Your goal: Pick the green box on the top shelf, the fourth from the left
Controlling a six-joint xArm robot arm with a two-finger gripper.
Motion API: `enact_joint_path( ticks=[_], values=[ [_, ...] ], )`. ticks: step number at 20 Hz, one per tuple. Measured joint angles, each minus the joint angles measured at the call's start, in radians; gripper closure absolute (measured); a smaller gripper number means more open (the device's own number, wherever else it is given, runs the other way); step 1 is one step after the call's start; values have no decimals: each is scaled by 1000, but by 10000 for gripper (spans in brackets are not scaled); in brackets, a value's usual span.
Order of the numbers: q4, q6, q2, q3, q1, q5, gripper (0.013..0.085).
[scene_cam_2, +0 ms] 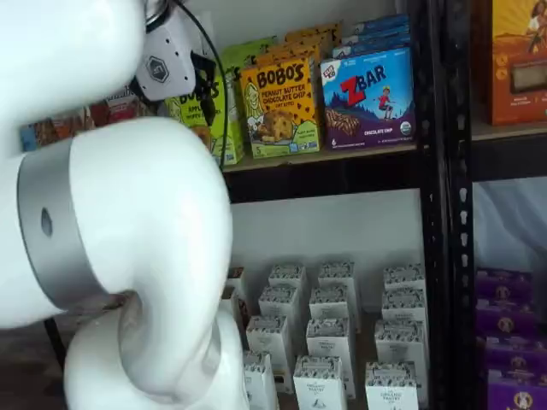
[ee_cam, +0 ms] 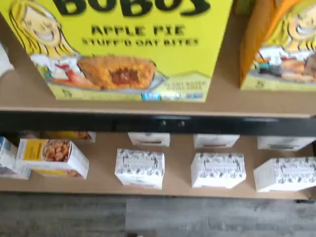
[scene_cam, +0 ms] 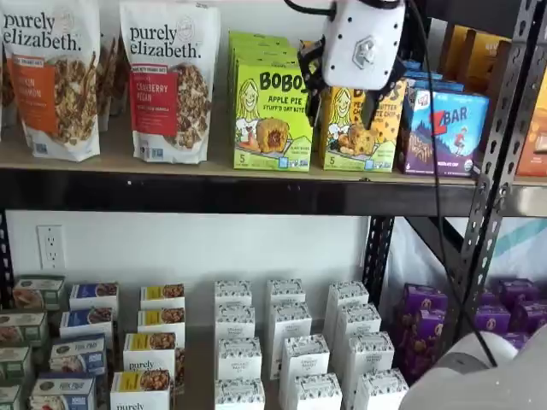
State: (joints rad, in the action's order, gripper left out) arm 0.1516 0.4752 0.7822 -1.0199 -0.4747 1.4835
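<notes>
The green box (scene_cam: pixel 272 115) is a lime-green Bobo's Apple Pie carton standing upright at the front of the top shelf (scene_cam: pixel 171 192). It fills the wrist view (ee_cam: pixel 133 49), close and face-on, above the black front beam (ee_cam: pixel 148 122). My gripper (scene_cam: pixel 342 90) hangs in front of the shelf just right of the green box, its white body covering most of the fingers. In a shelf view my gripper (scene_cam_2: pixel 205 81) shows side-on and hides much of the green box (scene_cam_2: pixel 224 128). I cannot tell whether the fingers are open.
A yellow-orange Bobo's peanut butter box (scene_cam: pixel 355 128) stands right of the green box, then a blue Zbar box (scene_cam: pixel 444 128). Granola bags (scene_cam: pixel 167 81) stand to its left. Small white boxes (scene_cam: pixel 286 342) fill the lower shelf. The arm's white body (scene_cam_2: pixel 128 239) blocks much of a shelf view.
</notes>
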Motion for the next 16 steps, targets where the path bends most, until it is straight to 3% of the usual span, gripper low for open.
enact_joint_path(
  ticks=[4,10,16],
  values=[
    [24,16,-54,-28,-10,-53,130],
    [9,-1,-124,-74,11,-122,130],
    [-19,-19,-194,-142,25,-118,130]
  ],
)
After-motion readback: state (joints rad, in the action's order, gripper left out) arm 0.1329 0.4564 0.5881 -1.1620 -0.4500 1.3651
